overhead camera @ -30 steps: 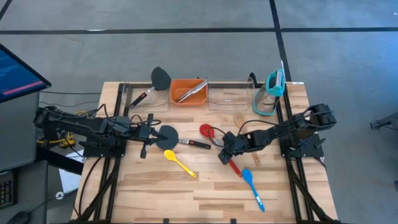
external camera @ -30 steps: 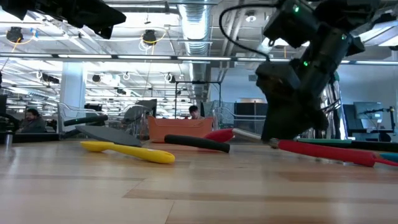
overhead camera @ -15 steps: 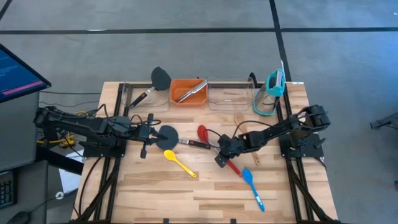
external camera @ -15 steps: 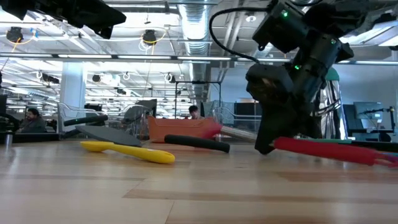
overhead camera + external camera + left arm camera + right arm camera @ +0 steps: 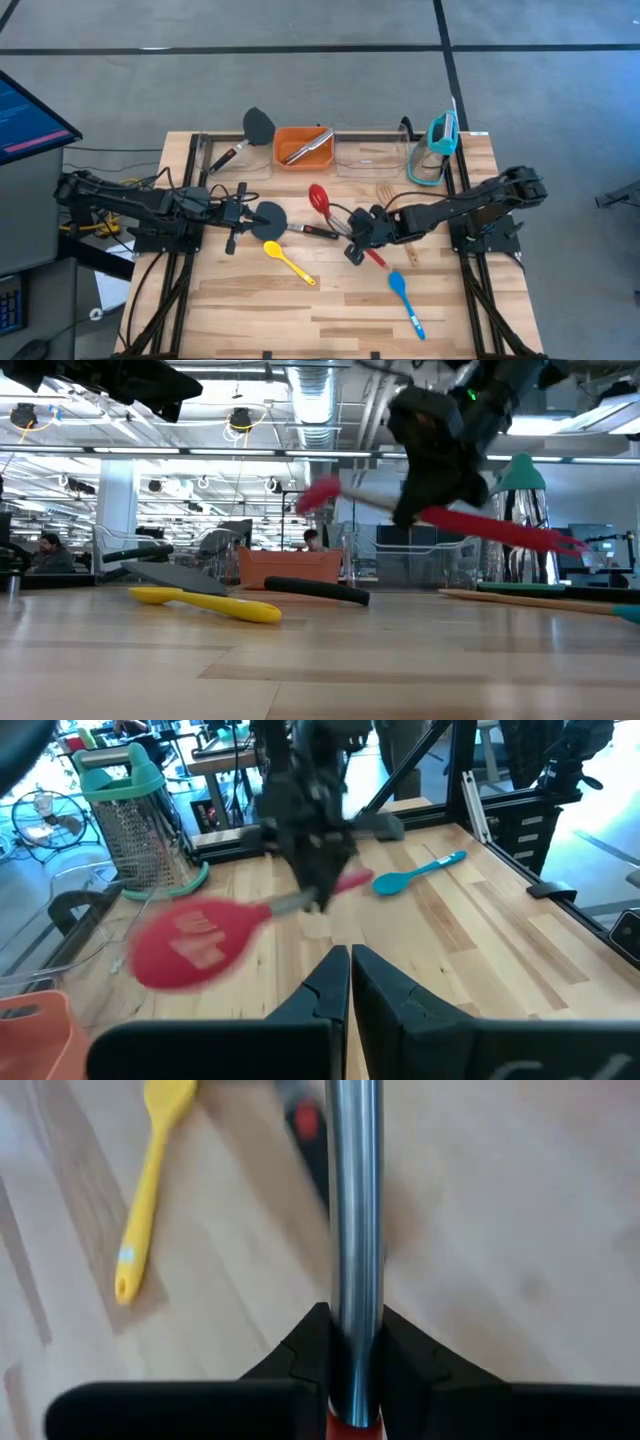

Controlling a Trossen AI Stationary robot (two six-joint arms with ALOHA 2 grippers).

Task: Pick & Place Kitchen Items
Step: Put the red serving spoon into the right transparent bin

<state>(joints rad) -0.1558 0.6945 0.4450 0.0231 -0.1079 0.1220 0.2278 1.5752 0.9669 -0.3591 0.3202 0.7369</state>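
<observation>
Right wrist view shows my right fingers clenched on the metal shaft of the red spoon, which runs up the middle of the frame. Seen level from the table, my right gripper carries that spoon clear of the wood, bowl toward the left, red handle slanting down to the right. From above, my right gripper sits just right of centre, the spoon's bowl up and to its left. The blue spoon lies below it, the yellow spoon lower left of centre, the black spatula just left of centre. My left gripper waits at middle left, fingers pressed together, empty. An orange bin sits at top centre.
</observation>
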